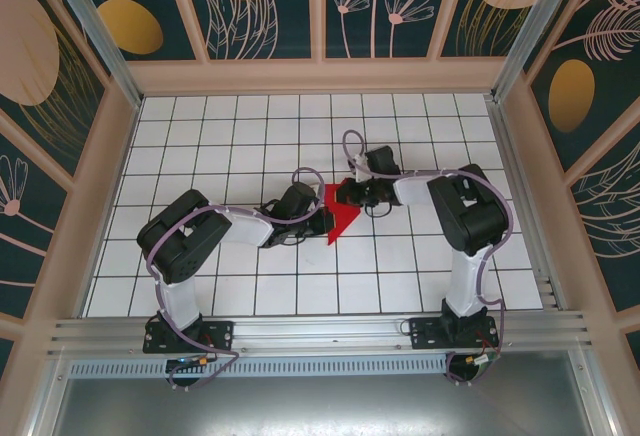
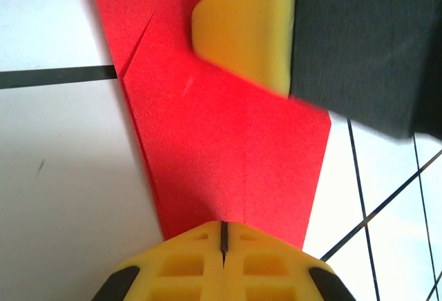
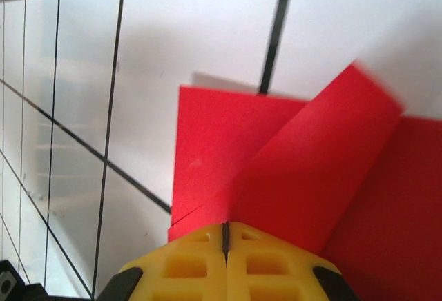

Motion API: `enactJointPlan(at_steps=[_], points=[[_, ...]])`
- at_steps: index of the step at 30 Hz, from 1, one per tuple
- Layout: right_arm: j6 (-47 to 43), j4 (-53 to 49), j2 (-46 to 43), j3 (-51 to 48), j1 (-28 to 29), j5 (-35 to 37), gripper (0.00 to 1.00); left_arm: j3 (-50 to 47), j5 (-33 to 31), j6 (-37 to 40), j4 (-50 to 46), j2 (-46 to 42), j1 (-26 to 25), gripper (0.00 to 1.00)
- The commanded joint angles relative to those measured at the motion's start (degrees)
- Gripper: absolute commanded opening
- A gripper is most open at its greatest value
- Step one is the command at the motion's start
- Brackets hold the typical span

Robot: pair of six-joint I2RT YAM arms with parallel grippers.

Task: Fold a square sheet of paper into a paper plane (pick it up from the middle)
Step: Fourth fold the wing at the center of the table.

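Note:
The red square sheet of paper (image 1: 342, 218) lies partly folded on the white grid table, narrowing to a point toward the near side. In the left wrist view the paper (image 2: 228, 142) shows creases and layered edges; my left gripper (image 2: 223, 228) is shut, with its tips down on the paper's narrow end. My right gripper (image 3: 224, 230) is also shut, tips on the paper (image 3: 221, 135) where a folded flap (image 3: 324, 163) runs up to the right. In the top view the left gripper (image 1: 322, 221) and right gripper (image 1: 343, 194) meet over the sheet. A right finger (image 2: 242, 32) rests on the wide end.
The white tiled table (image 1: 250, 136) spreads round the paper on all sides. Patterned walls with beige frames (image 1: 320, 76) close the back and sides. An aluminium rail (image 1: 320, 331) carrying both arm bases runs along the near edge.

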Motion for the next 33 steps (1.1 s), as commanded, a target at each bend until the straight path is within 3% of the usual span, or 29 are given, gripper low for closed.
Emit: enactJointPlan(at_steps=[1, 11, 16, 24, 33], points=[[0.06, 1.38, 3.27, 3.05, -4.11, 4.2, 0.03, -4.53, -3.59, 1.72, -15.79, 4.5, 0.0, 0.0], [3.87, -4.17, 6.22, 11.66, -11.05, 4.68, 0.03, -5.44, -2.71, 0.91, -14.17, 3.41, -0.03, 0.0], [4.52, -2.92, -0.64, 8.16, -11.01, 4.29, 0.02, -4.33, -2.8, 1.21, -14.04, 3.48, -0.01, 0.0], [8.59, 1.01, -10.13, -5.08, -3.4, 0.86, 0.02, -3.18, -3.05, 1.39, -13.02, 3.31, -0.02, 0.0], [10.26, 1.57, -4.71, -4.33, 1.66, 0.17, 0.0, -3.72, -3.41, 1.09, -10.71, 1.21, -0.02, 0.0]])
